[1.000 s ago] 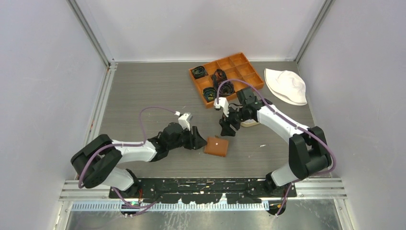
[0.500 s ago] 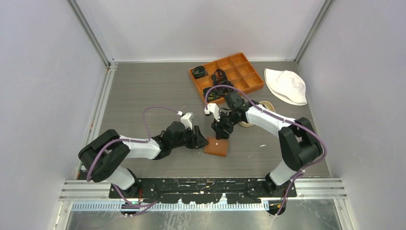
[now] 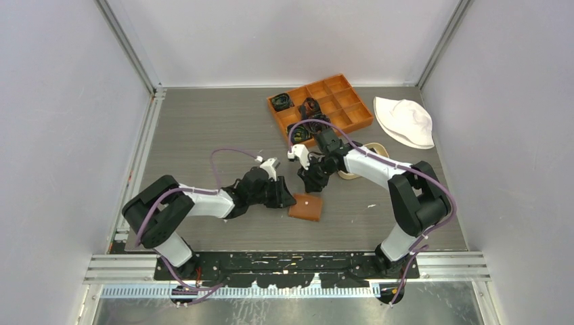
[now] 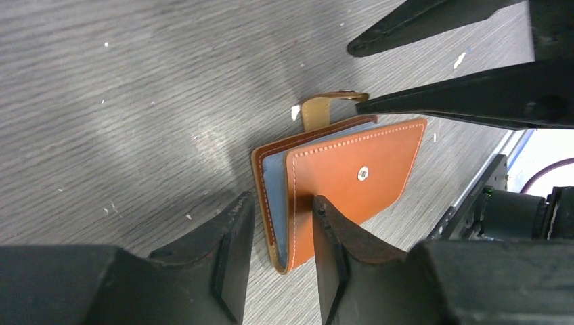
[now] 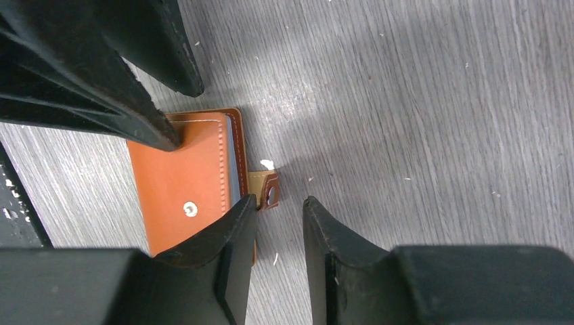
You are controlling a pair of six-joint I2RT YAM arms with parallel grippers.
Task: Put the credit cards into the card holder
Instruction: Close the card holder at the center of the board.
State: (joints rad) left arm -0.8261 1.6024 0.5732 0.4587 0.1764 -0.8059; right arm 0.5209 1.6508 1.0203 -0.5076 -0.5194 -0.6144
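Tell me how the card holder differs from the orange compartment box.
The card holder is smaller than the orange compartment box. The card holder lies by the left end effector and right end effector; the box sits farther back. The card holder is folded leather, its snap strap undone; the box is an open grid, some cells holding dark items. Both are orange-brown and lie flat on the table.

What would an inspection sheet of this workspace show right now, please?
Surface: grey wood-grain tabletop, white specks.
Job's things: brown leather folding card holder lying nearly closed, snap tab loose; bluish layer inside, perhaps a credit card.
Clutter: orange compartment box holding dark coiled items; white fabric hat; beige oval tray.
Grippers: left gripper astride holder's open edge, grip unclear; right gripper open by the tab.
Cables: purple cables in loose loops near both grippers.
Surroundings: pale enclosure walls.
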